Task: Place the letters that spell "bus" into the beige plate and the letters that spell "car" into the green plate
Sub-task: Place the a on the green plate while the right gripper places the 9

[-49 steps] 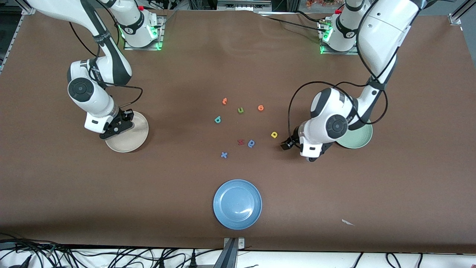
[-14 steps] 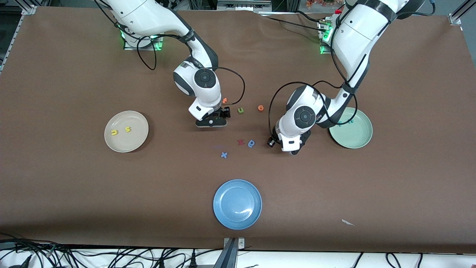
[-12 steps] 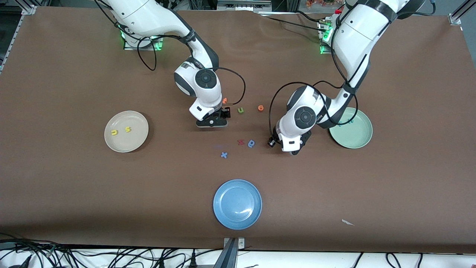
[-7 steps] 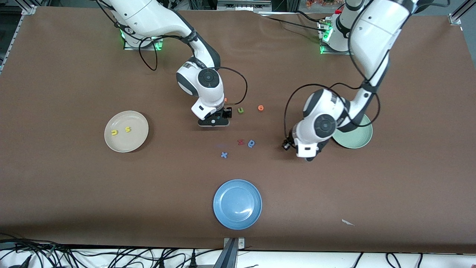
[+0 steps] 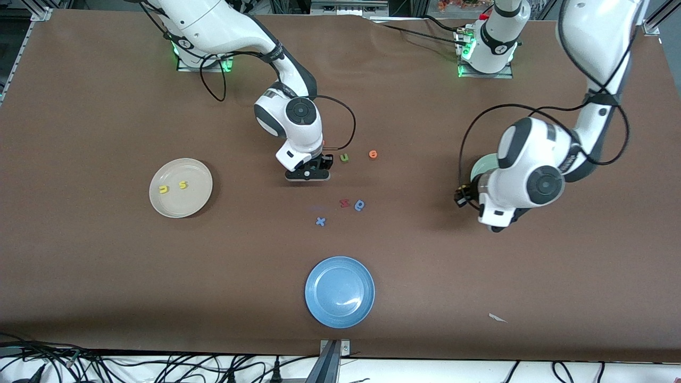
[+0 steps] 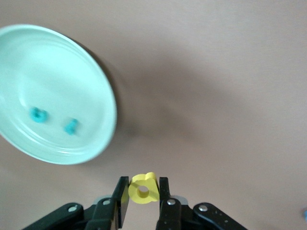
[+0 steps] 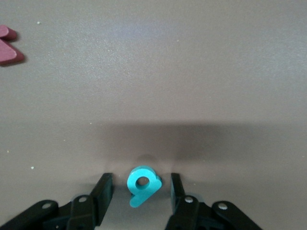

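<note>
your right gripper (image 7: 139,191) straddles the teal b (image 7: 142,185) at table centre, fingers spread, so squeeze squarely; your left gripper (image 6: 143,196) pinches the yellow a (image 6: 143,189), green plate (image 6: 103,96) at its ten o'clock.

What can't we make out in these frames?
Front view: teal b hidden under the right gripper.
Front view: left arm covers most of the green plate and the yellow a in the left gripper.
Left wrist view: two teal letters in the plate blurred, shapes unreadable.
</note>
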Tool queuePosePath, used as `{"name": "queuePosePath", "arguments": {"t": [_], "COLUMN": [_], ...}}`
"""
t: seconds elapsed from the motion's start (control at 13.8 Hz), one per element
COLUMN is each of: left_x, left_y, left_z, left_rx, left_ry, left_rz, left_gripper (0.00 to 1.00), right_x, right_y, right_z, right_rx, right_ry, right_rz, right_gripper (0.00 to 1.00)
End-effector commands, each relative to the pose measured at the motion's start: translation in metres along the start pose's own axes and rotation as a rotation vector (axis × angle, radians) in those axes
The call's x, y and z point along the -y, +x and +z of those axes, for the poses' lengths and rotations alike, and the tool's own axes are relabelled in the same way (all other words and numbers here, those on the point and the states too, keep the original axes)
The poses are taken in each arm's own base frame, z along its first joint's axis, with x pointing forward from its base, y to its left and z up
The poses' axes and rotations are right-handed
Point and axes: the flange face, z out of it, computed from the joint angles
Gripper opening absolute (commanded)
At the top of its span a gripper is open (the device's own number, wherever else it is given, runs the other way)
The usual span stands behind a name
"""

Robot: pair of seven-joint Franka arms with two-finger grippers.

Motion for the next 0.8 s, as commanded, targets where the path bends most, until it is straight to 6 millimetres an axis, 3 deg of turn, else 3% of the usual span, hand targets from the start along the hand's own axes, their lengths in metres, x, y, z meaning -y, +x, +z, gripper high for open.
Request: {"name": "queuePosePath", "arguments": {"t": [0.0,0.14,0.51,0.72], "left_x": [0.049,0.079,0.136,0.153], "left_y": [0.022,0.041,0.067,0.082], "left_z": [-0.006,0.001,0.053,0.079], "left_rx": [0.031,0.042,0.086,0.079], "left_ry": [0.021,0.033,0.148,0.136], "left_rz": [0.091,0.134,0.254,0.264], "left_gripper": [0.17,0.17,0.17,0.18], "right_x": [0.001,0.001,-0.001,-0.014], "right_y": [0.003,0.003,0.004,0.020], "right_z": [0.005,0.005,0.005,-0.012], "right_rx": [-0.014,-0.018,-0.030,-0.053], "right_ry": [-0.017,-0.019,-0.031,-0.023], "right_rz": [0.000,-0.006,-0.024,-0.020], "right_gripper": [0.46,0.36,0.09,0.09]}}
